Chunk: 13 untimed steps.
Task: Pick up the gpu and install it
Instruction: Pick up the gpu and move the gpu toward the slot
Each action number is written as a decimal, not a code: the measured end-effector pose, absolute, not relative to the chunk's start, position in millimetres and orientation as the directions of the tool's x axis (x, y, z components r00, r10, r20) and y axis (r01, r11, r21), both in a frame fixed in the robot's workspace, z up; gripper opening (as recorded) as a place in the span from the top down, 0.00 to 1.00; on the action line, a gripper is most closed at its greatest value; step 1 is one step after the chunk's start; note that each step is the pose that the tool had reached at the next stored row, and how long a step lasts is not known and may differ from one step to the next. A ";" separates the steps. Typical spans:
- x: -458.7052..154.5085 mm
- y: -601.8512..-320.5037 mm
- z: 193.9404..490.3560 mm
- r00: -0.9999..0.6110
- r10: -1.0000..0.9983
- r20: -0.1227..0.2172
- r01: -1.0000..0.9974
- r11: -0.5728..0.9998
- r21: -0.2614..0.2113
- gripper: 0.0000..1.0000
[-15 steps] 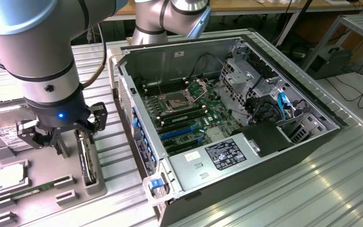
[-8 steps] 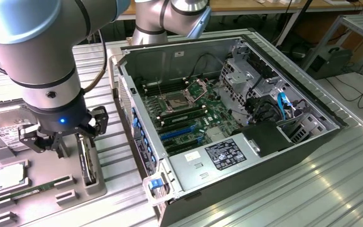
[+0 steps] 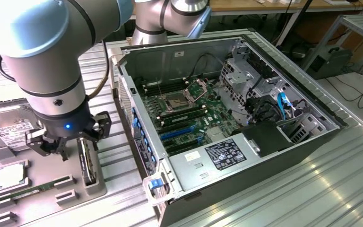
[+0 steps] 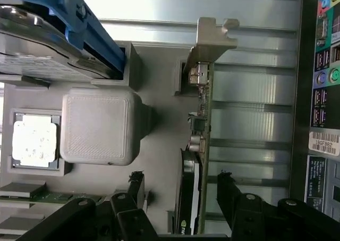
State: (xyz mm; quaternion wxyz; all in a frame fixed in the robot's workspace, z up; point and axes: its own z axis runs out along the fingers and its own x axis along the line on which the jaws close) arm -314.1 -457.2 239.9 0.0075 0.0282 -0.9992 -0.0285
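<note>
tray [image 3: 99, 189], exterior view's left: hard drive [image 3: 11, 130], CPU [image 3: 10, 176], memory stick [image 3: 27, 193] | gripper [image 4: 181, 198] open, straddling gpu [image 3: 88, 163], which stands edge-up in tray slot | I judge it light, stiff, fragile; I'd pinch the flat faces, avoiding the fan | open case [image 3: 282, 170]: motherboard [image 3: 188, 113]

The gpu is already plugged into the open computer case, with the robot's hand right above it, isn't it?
No. The gpu is not in the computer case: it stands on edge in a grey holder beside the case, as the exterior view shows. The hand is indeed right above it, open.
</note>
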 end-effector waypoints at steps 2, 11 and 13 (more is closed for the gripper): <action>-313.0 -457.2 236.8 -0.998 -0.055 0.013 -0.054 0.997 0.057 0.34; -312.9 -457.3 221.5 -1.000 -0.017 0.014 -0.017 0.998 0.057 0.34; -312.9 -457.3 221.5 -1.000 -0.017 0.014 -0.017 0.998 0.057 0.61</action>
